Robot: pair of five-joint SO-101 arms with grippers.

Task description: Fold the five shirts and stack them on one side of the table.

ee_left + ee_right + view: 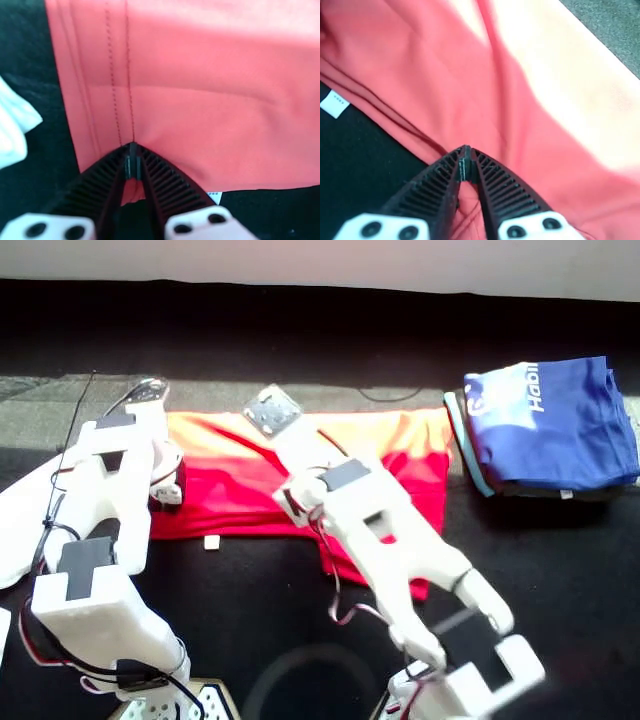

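Both arms are leaning over the work from the near side, the left arm (95,500) at the red shirt's outer left end and the right arm (390,530) reaching across its middle. Under everything, the black-covered table (250,630) is giving the cloth a flat bed to crease against.

The red shirt (240,490) is lying spread sideways, a long band with one part trailing toward the robot beneath the right arm. It looks partway through its fold, which is likely why both arms are on it at once: two pinch points keep a wide panel from sagging or twisting when it is lifted.

Right beside the shirt's right end, the stack (550,425) of folded shirts is sitting with a blue one on top. It is being kept to one side so the folding area stays free. How many garments it holds is hard to count from this angle.

The left gripper (131,162) is clamped tight, its ribbed jaws meeting on red cloth right beside the shirt's stitched hem. The right gripper (465,167) is likewise closed, nipping a ridge of the shirt close to its near edge.

A small white label (211,542) is peeking out just at the shirt's near edge.
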